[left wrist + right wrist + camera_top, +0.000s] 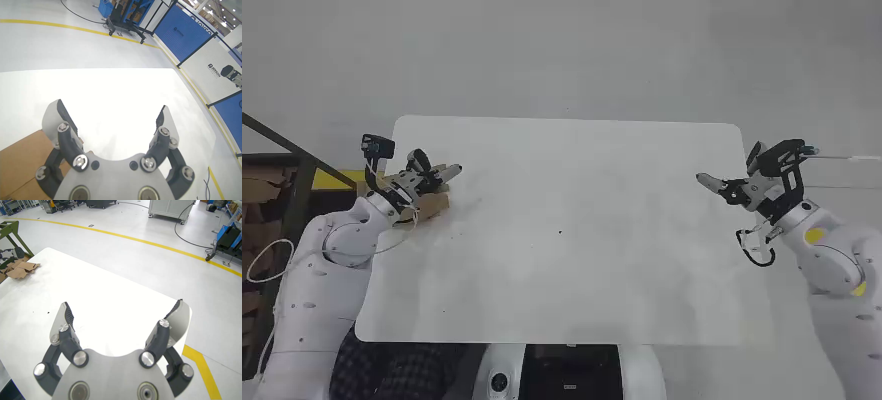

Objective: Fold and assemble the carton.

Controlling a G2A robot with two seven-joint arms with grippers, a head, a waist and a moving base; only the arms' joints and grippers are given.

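A flat brown cardboard carton (432, 205) lies at the left edge of the white table (572, 250), partly under my left gripper (447, 172). In the left wrist view the carton (20, 157) shows beside and below one finger, and my left gripper (111, 111) stands open with bare table between its fingers. From the right wrist view the carton (21, 269) lies unfolded at the far side of the table. My right gripper (122, 308) is open and holds nothing; it hovers at the table's right edge (712, 183).
A green metal frame (11, 230) with more cardboard scraps stands off the table's left side. Past the table's far edge lies grey floor with a yellow line (132, 238). Two small dark specks (48, 312) mark the tabletop.
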